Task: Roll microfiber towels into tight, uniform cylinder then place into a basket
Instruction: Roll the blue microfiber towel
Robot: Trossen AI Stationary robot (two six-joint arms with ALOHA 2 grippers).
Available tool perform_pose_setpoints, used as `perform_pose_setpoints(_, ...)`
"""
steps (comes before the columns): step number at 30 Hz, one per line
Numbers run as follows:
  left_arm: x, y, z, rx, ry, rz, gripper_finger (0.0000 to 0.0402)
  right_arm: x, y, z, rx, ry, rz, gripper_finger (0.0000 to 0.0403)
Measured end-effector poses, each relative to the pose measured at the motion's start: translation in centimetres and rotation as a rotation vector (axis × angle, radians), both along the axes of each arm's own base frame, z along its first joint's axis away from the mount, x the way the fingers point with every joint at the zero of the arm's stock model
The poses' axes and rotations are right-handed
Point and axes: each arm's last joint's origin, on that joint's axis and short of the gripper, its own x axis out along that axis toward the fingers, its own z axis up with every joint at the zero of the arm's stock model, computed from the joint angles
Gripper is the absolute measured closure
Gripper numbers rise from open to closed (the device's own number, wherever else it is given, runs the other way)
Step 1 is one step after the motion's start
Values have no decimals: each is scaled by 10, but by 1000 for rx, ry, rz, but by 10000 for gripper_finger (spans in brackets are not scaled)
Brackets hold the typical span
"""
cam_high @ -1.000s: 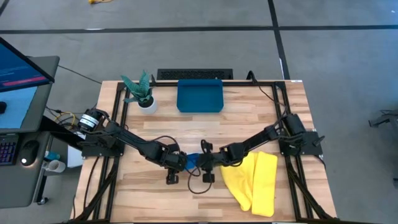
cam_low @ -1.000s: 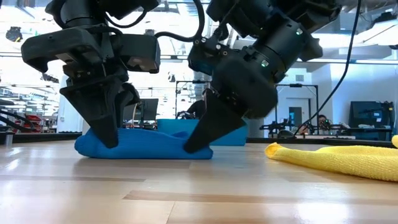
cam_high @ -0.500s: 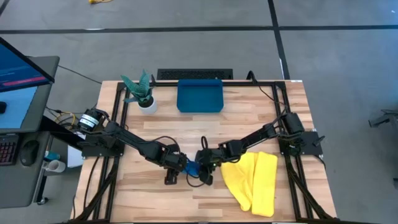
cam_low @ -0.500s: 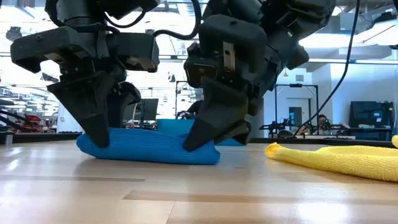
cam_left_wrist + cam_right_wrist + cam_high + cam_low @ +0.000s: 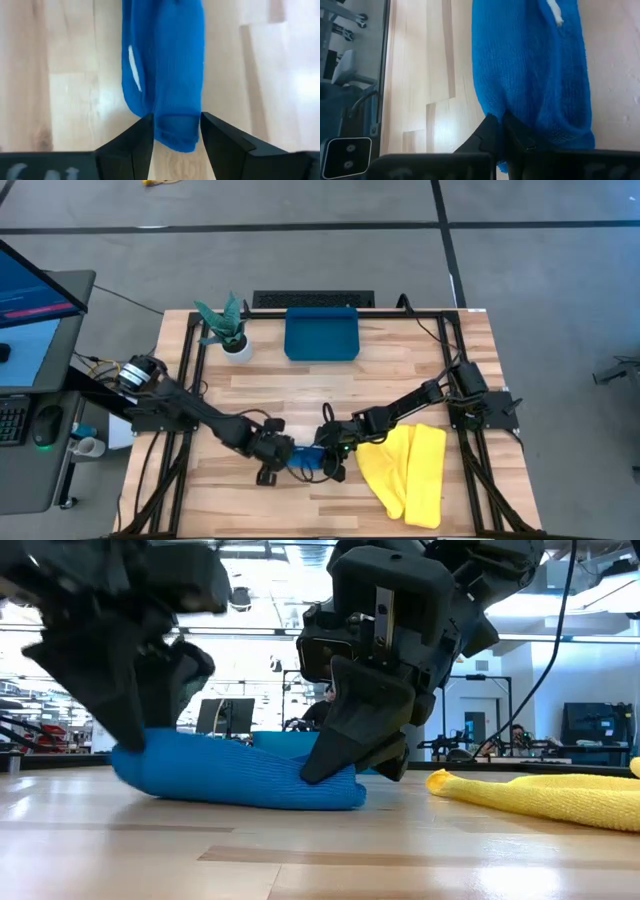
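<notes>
Seen from above, the blue towel (image 5: pixel 304 457) lies rolled on the tabletop near its 6 o'clock edge, long axis 9-to-3, left gripper (image 5: pixel 274 460) and right gripper (image 5: pixel 330 459) at its ends. Level view: right fingers (image 5: pixel 345 755) pinched shut on the roll. Wrist view: left fingers (image 5: pixel 135 145) spread, straddling its end.

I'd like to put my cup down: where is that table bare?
Bare wood lies between the teal tray and the arms, and to the tray's right toward the table edge. The front middle is crowded: both end effectors meet at the blue towel, with the yellow towel beside them. The plant fills the back left.
</notes>
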Motion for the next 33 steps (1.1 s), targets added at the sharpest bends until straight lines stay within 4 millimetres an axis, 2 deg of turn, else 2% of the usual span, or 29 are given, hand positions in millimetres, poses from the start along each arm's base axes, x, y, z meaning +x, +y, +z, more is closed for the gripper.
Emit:
perform_pose_setpoints(9, -14, -35, 4, 173, -150, -122, 249, 0, 0, 0, -4, -3, -4, 374)
perform_pose_setpoints(15, -11, -49, 9, 214, -288, -208, 249, 0, 0, 0, -5, -7, -6, 377)
perform_pose_setpoints(25, -5, -46, -16, 268, -205, -224, 249, 1, 0, 1, -8, -10, -9, 374)
perform_pose_setpoints(33, -3, -37, -18, 225, -156, -176, 250, 1, 0, 1, -8, -12, -9, 373)
